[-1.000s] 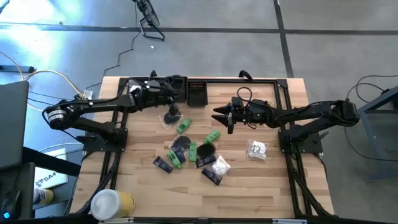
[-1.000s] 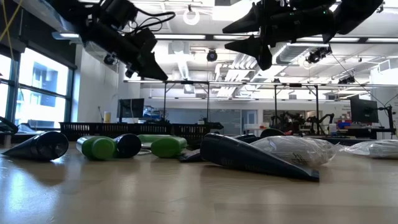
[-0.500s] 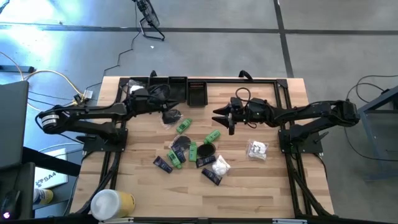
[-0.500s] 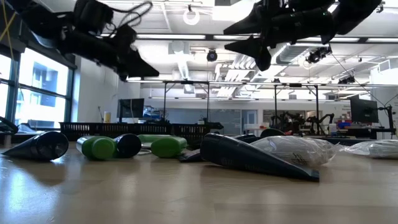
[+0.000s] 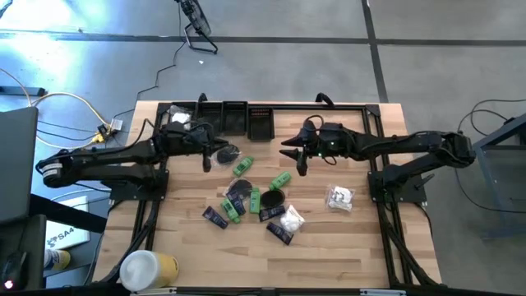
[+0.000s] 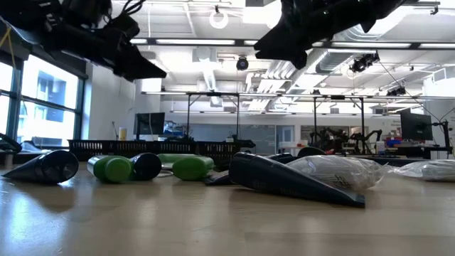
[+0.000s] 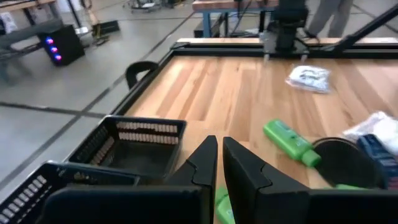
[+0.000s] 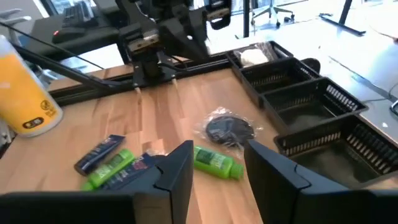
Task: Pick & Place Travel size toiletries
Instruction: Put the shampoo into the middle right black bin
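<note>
On table: four green bottles (image 5: 281, 179); left gripper (image 5: 205, 164) pressed together; right gripper (image 5: 296, 157) spread, empty

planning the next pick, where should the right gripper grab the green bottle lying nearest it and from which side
Grip the green bottle across the middle of its body, coming straight down from above. It lies flat on the table at a slant, with bare wood on both long sides, so the right gripper, hovering open just beside it, should probably turn its fingers to straddle the narrow width.
</note>
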{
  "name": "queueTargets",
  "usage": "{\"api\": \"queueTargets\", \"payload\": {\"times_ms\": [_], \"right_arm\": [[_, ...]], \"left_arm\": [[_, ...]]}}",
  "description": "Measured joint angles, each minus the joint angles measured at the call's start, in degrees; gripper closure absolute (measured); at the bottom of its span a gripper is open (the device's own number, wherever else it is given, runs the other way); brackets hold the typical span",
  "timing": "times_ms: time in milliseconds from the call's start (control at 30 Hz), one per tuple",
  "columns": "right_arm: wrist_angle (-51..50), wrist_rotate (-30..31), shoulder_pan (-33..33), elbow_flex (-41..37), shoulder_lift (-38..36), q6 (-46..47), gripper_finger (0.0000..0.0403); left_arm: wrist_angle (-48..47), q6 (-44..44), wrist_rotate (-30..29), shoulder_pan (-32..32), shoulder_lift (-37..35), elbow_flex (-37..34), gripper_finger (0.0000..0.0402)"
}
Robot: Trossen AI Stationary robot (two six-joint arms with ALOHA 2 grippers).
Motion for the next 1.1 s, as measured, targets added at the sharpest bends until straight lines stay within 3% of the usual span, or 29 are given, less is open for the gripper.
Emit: {"api": "queueTargets", "payload": {"times_ms": [333,500,633,800,1100], "right_arm": [[-2.8,2.7,1.2,0.0,0.0,3.4,0.0267],[-4.0,-2.2,0.6,0.0,0.0,3.2,0.0267],[-12.5,-4.3,-0.3,1.6,0.0,2.6,0.0267],[-21.5,-1.4,0.4,5.5,1.2,-4.4,0.0267],[-20.7,-1.5,1.4,7.1,1.2,-19.0,0.0267]], "left_arm": [[-6.3,1.0,3.1,0.0,-7.5,0.0,0.0378],[-8.1,0.9,3.1,0.0,-8.0,0.0,0.0378],[-7.4,0.9,3.1,0.0,-8.0,0.0,0.0378],[-7.4,0.8,2.9,0.0,-8.0,0.0,0.0378],[-7.7,0.8,0.9,0.1,-8.0,0.0,0.0378]]}}
